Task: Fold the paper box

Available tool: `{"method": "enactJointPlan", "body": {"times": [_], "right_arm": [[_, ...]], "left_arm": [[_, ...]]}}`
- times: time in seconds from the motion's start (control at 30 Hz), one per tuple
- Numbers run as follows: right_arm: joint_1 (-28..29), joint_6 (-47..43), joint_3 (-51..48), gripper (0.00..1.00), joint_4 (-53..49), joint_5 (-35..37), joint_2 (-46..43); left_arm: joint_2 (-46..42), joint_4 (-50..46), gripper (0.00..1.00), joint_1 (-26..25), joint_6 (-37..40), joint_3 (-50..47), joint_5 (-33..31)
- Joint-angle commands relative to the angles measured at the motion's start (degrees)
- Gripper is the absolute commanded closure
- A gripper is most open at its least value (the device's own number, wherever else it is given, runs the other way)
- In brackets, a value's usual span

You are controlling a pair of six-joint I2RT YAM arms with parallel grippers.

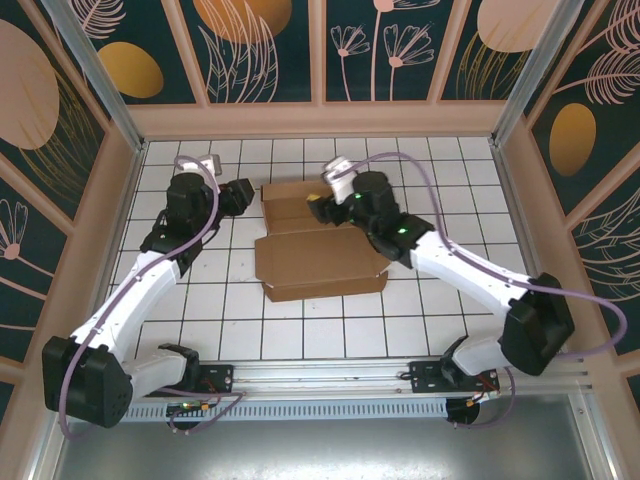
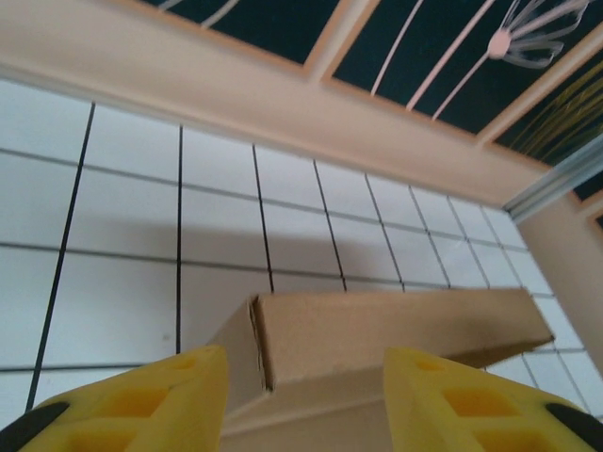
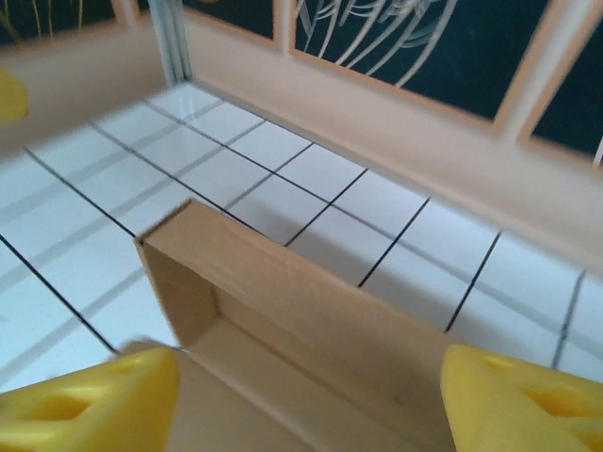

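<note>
table: white, black grid | paper box: mid-table toward the far side, wide panel flat on the near side, far part folded up into walls | left gripper: at box's far left corner, jaws spread, pinching nothing | right gripper: over box's far part, jaws spread wide, holding nothing

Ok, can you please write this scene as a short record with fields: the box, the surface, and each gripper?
box: paper box, brown cardboard, partly folded
box far part: walls raised
box near part: wide flap lying flat
surface: white gridded table
left gripper: open, yellow fingers either side of the box's left end
right gripper: open, over the middle of the box's far part
held: nothing clearly gripped
</note>
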Motion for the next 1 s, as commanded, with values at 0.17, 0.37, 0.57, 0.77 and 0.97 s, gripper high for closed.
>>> {"method": "enactJointPlan", "body": {"times": [0.17, 0.37, 0.57, 0.77, 0.97], "right_arm": [[1.51, -34.89, 4.28, 0.17, 2.2, 12.11, 13.19], [0.82, -34.25, 11.1, 0.29, 3.56, 14.01, 21.41], [-1.22, -31.9, 17.03, 0.58, 2.85, 14.39, 27.23], [-7.18, -17.14, 30.07, 0.77, -13.03, 3.63, 33.29], [-14.18, -4.48, 37.58, 0.81, -22.98, -6.28, 39.47]], "left_arm": [[-11.15, 1.51, 0.5, -0.4, 2.81, -6.62, -0.92], [-12.16, 3.26, 0.52, -0.41, 1.97, -7.26, -0.01], [-12.4, 3.56, 0.53, -0.38, 1.72, -7.34, 0.32], [-12.36, 3.62, 0.53, -0.39, 1.52, -7.26, 0.51], [-13.01, 3.76, 0.53, -0.43, 1.51, -7.57, -0.19]]}}
